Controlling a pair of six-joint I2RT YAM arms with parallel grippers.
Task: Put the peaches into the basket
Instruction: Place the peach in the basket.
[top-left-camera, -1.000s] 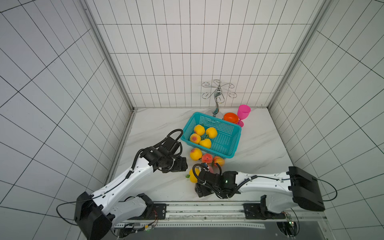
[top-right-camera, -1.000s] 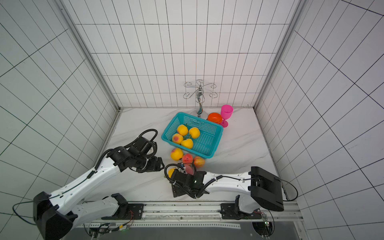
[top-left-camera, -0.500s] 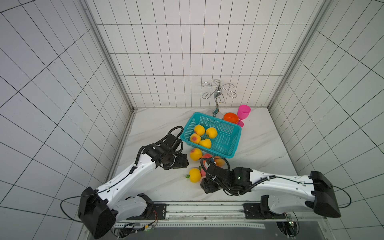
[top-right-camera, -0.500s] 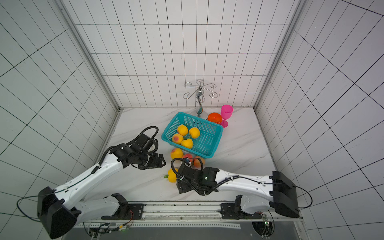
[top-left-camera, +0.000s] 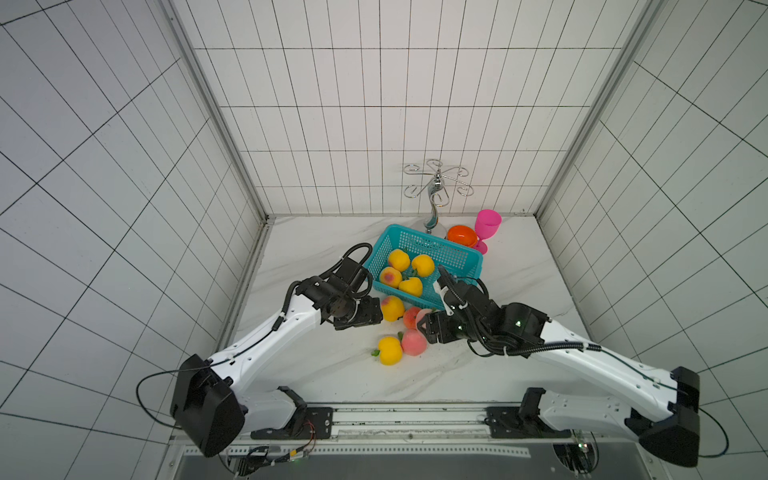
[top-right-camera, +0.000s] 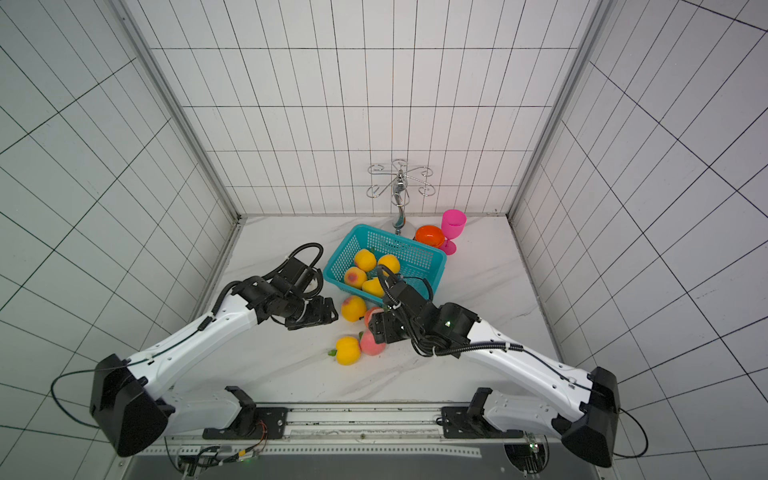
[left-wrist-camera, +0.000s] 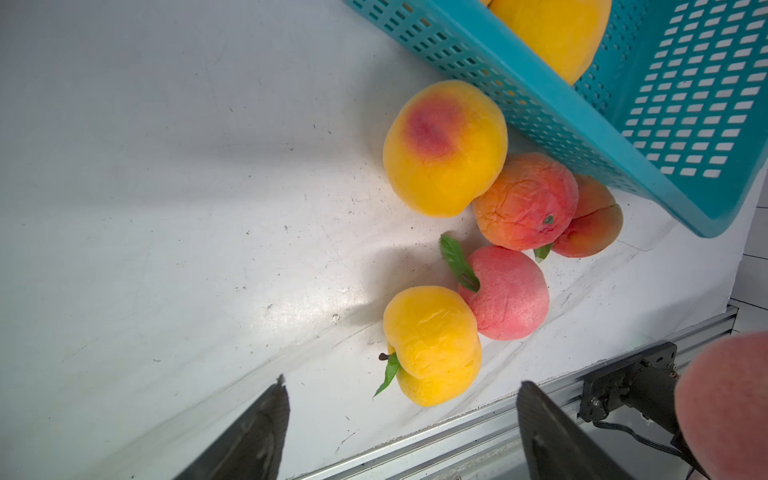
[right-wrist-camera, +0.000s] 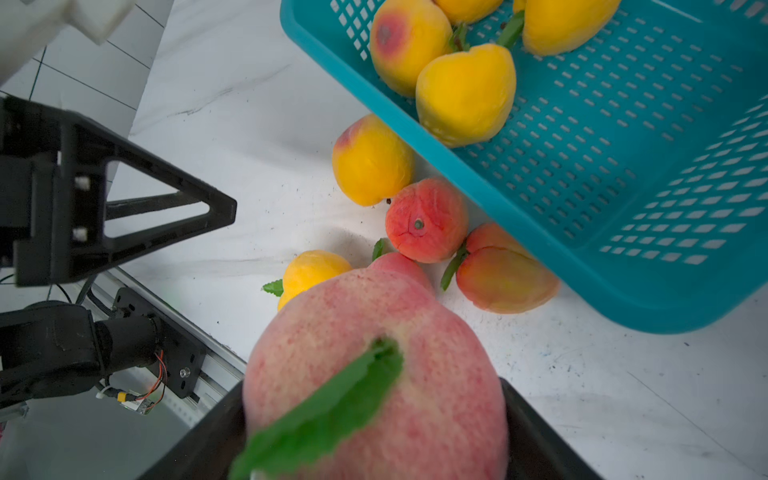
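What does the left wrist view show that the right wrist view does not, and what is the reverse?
Only left wrist: both fingers of the open, empty left claw, and the loose pink peach whole. Only right wrist: the green leaf on the gripped peach in the right claw, and a red-spotted peach inside the teal basket. Both: the basket, the wrinkled red peach beside it, and the yellow blushed peach outside too.

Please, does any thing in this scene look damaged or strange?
Yes. The red-orange peach lying close beside the teal basket has wrinkled, creased skin, as if it had been squeezed. Nothing else stands out.
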